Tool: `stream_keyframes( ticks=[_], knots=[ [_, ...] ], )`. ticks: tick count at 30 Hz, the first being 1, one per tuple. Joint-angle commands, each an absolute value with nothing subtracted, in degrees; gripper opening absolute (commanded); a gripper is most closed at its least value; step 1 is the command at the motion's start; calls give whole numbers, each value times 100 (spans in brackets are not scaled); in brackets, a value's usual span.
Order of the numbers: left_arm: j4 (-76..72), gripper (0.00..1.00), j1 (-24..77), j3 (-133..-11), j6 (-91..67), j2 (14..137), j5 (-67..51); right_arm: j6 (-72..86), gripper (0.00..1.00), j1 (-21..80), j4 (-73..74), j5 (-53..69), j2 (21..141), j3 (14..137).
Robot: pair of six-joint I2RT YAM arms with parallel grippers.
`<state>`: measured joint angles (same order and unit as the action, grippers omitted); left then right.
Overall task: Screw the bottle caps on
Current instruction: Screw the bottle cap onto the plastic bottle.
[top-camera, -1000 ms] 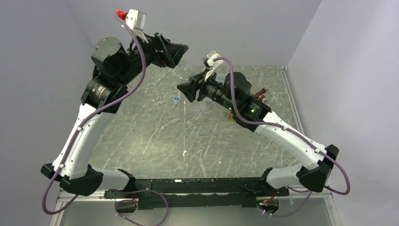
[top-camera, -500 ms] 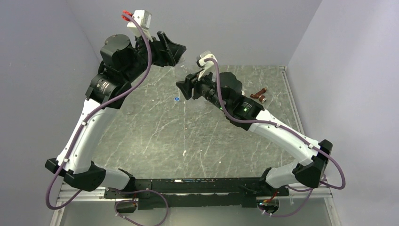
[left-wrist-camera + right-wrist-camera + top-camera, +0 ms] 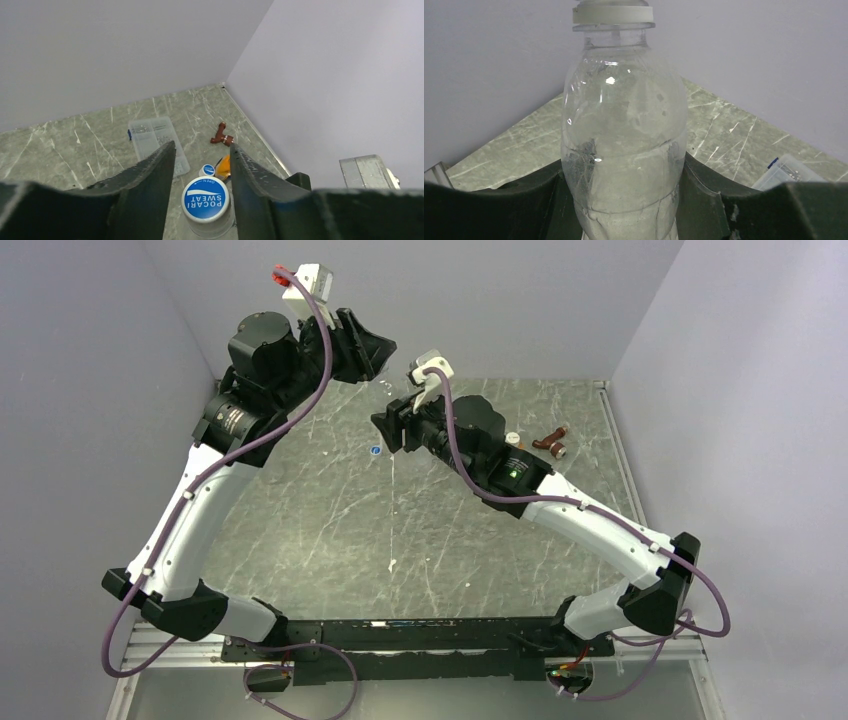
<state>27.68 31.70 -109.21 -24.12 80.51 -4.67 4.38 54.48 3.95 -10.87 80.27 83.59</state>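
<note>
Left fingers (image 3: 150, 170) narrowed around clear bottle's (image 3: 624, 150) blue cap (image 3: 205, 199); box (image 3: 155, 137), brown bottle (image 3: 221, 136) beyond

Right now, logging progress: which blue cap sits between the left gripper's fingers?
The large Pocari Sweat cap on the clear bottle; the smaller blue cap beyond it is outside the left gripper.

1. Left arm (image 3: 200, 510): elbow carried rightward and farther back.
2. Right gripper (image 3: 386, 428): shifted slightly leftward with the clear bottle (image 3: 624, 125).
3. Pale bottle top (image 3: 512, 438): uncovered behind the right arm (image 3: 600, 525), formerly hidden.
</note>
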Motion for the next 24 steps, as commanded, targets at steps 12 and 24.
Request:
stream_keyframes(
  ticks=[12,24],
  knots=[
    [2438,26,3199,-10725,-2623,7908,-1078,792,26,5029,101,52,7810,8621],
    [1029,10,3182,-9765,-2395,7251,-3888,3043,25,3531,-2547,5091,7564,7717]
  ],
)
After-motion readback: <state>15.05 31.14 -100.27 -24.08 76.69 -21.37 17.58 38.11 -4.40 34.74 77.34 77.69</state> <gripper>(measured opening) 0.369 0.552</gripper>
